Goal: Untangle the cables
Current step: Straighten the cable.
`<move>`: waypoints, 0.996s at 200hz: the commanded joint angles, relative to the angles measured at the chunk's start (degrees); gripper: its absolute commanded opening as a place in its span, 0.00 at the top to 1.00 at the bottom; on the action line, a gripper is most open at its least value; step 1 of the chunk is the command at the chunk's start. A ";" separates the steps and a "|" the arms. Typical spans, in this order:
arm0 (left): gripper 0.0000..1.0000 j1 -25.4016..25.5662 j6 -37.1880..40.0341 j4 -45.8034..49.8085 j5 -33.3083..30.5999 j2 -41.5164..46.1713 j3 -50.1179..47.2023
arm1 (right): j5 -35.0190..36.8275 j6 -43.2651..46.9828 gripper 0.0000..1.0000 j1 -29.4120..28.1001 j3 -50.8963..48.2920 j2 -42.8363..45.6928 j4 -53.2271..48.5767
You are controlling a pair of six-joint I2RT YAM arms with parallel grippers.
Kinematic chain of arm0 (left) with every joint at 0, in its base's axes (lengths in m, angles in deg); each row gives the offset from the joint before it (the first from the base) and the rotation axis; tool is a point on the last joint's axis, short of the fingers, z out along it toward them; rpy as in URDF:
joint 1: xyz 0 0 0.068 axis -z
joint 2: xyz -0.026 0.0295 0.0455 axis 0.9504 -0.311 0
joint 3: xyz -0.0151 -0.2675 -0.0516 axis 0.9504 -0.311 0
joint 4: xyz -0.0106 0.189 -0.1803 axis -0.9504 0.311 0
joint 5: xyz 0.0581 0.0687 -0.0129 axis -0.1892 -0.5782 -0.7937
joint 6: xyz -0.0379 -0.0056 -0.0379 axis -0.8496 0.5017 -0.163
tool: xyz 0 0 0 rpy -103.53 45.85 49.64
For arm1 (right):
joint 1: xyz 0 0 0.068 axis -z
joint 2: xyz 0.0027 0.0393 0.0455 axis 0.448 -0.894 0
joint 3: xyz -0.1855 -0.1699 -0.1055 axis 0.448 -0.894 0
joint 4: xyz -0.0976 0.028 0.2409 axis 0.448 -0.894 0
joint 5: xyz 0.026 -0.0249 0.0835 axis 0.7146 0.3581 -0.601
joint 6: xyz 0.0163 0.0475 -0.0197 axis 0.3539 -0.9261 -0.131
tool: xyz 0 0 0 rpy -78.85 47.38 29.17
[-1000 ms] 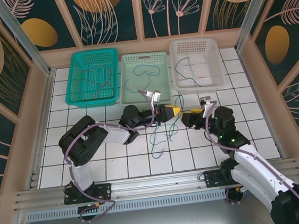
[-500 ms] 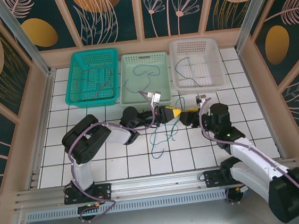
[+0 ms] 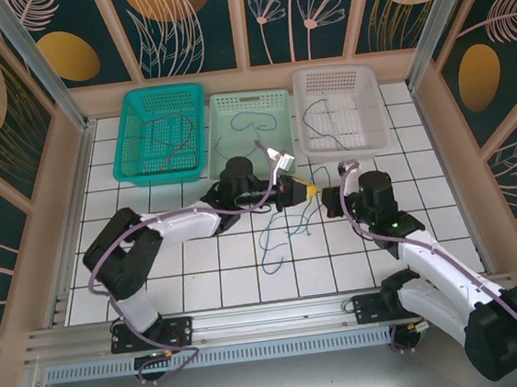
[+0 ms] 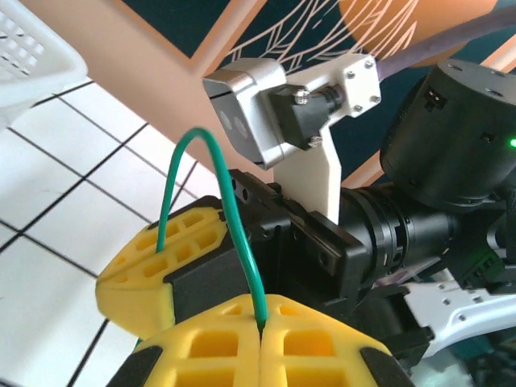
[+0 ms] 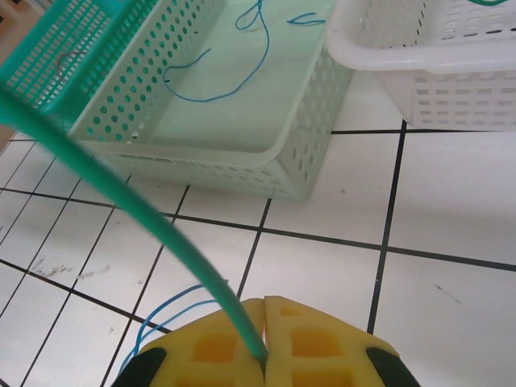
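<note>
Cables (image 3: 243,119) already lying in baskets (image 3: 246,96), tangle (image 3: 278,242) left on table (image 3: 202,273) between arms, green cable (image 5: 161,251) pinched tight in left gripper (image 4: 262,326) and right gripper (image 5: 264,318).

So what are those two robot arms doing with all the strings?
They are sorting out tangled thin cables. The left gripper and the right gripper are close together over the middle of the tiled table, each with its yellow jaws shut on a green cable. More loose cables lie on the tiles below them. A few cables lie in the teal basket, the pale green basket and the white basket at the back.
</note>
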 commanded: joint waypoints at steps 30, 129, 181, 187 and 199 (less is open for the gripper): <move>0.48 -0.40 4.91 2.41 -12.16 7.45 -4.50 | -1.16 -3.64 1.00 -0.04 2.52 0.44 2.73; 0.16 -0.41 14.65 -5.07 -42.67 27.71 -21.90 | -19.99 -18.01 1.00 6.43 5.49 -1.12 10.98; 0.11 -0.41 22.59 -5.14 -43.20 25.96 -21.60 | -35.40 -30.86 1.00 6.01 5.89 -7.83 25.71; 0.11 -0.46 23.95 -5.19 -42.80 25.68 -21.36 | -36.80 -31.92 1.00 5.73 5.92 -8.34 27.41; 0.10 -0.42 26.82 -4.21 -42.24 24.79 -20.62 | -38.22 -33.28 1.00 4.76 6.45 -9.26 29.39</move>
